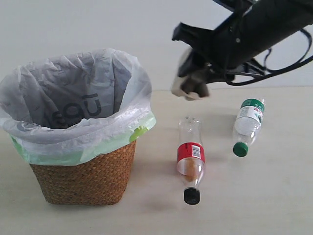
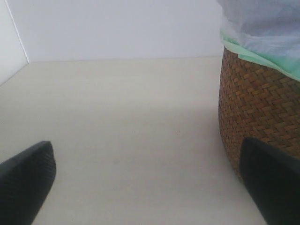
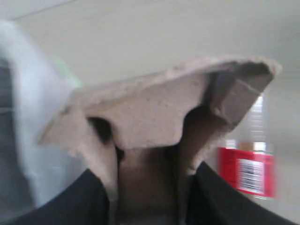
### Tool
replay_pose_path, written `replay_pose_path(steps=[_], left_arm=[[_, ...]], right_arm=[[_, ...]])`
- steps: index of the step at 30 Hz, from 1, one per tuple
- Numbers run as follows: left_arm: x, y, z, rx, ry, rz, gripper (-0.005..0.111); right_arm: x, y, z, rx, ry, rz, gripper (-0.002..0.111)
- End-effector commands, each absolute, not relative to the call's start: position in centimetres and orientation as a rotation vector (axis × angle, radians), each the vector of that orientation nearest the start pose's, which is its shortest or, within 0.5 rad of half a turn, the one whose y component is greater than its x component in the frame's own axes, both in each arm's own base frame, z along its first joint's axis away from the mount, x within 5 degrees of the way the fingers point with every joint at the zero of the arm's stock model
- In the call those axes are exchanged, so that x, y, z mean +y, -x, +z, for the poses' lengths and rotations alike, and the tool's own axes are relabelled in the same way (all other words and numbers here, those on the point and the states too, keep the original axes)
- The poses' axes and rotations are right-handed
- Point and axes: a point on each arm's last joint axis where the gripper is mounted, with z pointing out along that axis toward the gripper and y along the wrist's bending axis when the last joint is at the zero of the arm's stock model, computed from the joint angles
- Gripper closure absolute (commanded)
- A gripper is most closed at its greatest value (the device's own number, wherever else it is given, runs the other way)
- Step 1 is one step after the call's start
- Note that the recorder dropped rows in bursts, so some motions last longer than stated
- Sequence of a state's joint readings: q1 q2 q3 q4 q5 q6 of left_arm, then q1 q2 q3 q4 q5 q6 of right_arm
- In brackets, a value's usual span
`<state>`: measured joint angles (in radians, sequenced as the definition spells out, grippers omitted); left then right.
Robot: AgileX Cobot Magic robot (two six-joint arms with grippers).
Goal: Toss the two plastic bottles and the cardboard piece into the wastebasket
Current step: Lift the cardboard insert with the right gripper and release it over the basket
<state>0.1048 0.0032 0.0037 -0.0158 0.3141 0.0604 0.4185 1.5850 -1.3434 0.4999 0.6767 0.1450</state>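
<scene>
Right tool (image 1: 191, 87) clamped on cardboard piece (image 3: 140, 110), aloft right of basket (image 1: 83, 176), not yet over opening. Carry left past bag edge, then release; grip depth unclear in blur. Red-label bottle (image 1: 190, 156), green-cap bottle (image 1: 248, 125) lie on counter (image 1: 274, 196). Left tool (image 2: 147, 183) wide apart, empty, beside basket.

From where I stand this looks like a robotics test bench in a lab. A plain, pale counter (image 1: 274, 196) runs back to a flat white wall (image 1: 98, 24), and the two meet in a straight seam. In the left wrist view a white side panel (image 2: 9, 47) closes off the corner. A black robot arm (image 1: 254, 29) trailing loose cables (image 1: 281, 72) hangs over the counter. The household items read as props: a bag-lined wicker wastebasket (image 1: 88, 176), a red-label bottle (image 1: 191, 159) and a green-capped bottle (image 1: 248, 125).
</scene>
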Motion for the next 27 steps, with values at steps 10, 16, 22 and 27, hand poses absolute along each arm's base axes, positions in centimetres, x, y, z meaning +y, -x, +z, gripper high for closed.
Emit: replay_pose_path(steps=[10, 16, 22, 27], left_arm=[[0.5, -5.4, 18.5, 1.790, 0.061, 0.097, -0.001], [0.5, -5.4, 18.5, 1.790, 0.061, 0.097, -0.001], [0.5, -5.4, 18.5, 1.790, 0.061, 0.097, -0.001], [0.5, -5.4, 18.5, 1.790, 0.061, 0.097, -0.001]], right_arm=[[19.5, -30.5, 36.6, 2.132, 0.353, 1.198, 0.108], [16.5, -31.3, 35.7, 2.290, 0.229, 0.879, 0.108], [10.1, -30.7, 37.1, 2.398, 0.027, 0.290, 0.108], [7.0, -30.1, 36.3, 2.499, -0.121, -0.143, 0.108]])
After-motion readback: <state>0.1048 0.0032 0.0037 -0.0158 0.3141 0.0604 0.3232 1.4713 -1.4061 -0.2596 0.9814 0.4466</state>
